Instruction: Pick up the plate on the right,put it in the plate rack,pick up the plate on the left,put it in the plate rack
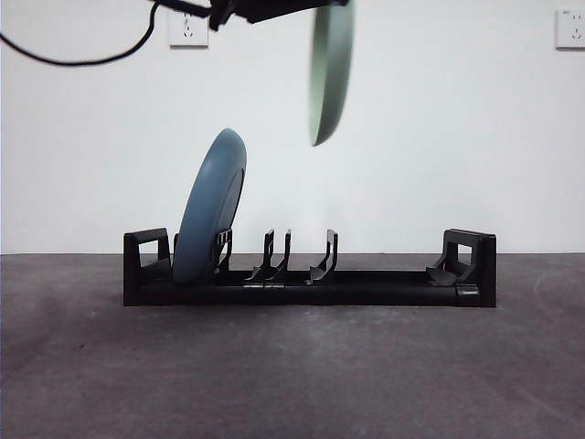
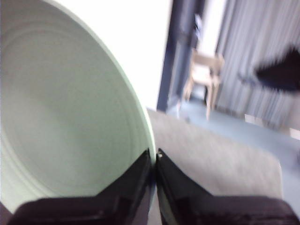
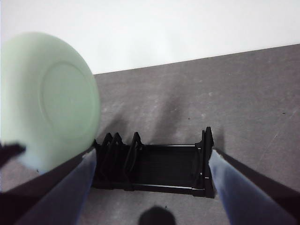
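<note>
The plate rack [image 1: 366, 285] stands on the table, long, low and black. A blue-grey plate [image 1: 210, 208] stands on edge in its left-end slot, leaning right. Well above the rack's middle hangs a pale green plate [image 1: 330, 69], edge-on and slightly blurred. My left gripper [image 1: 274, 7] comes in from the top and is shut on its upper rim. The left wrist view shows that gripper [image 2: 154, 157] pinching the green plate [image 2: 65, 122]. My right gripper [image 3: 152, 157] is open and empty, high above the rack [image 3: 164, 171], with the green plate [image 3: 51, 98] beside it.
The table [image 1: 292, 375] is dark grey and backed by a white wall with two sockets [image 1: 187, 29]. Several free prongs [image 1: 322, 258] rise between the blue plate and the rack's right end block [image 1: 471, 256]. A black cable [image 1: 82, 59] hangs at upper left.
</note>
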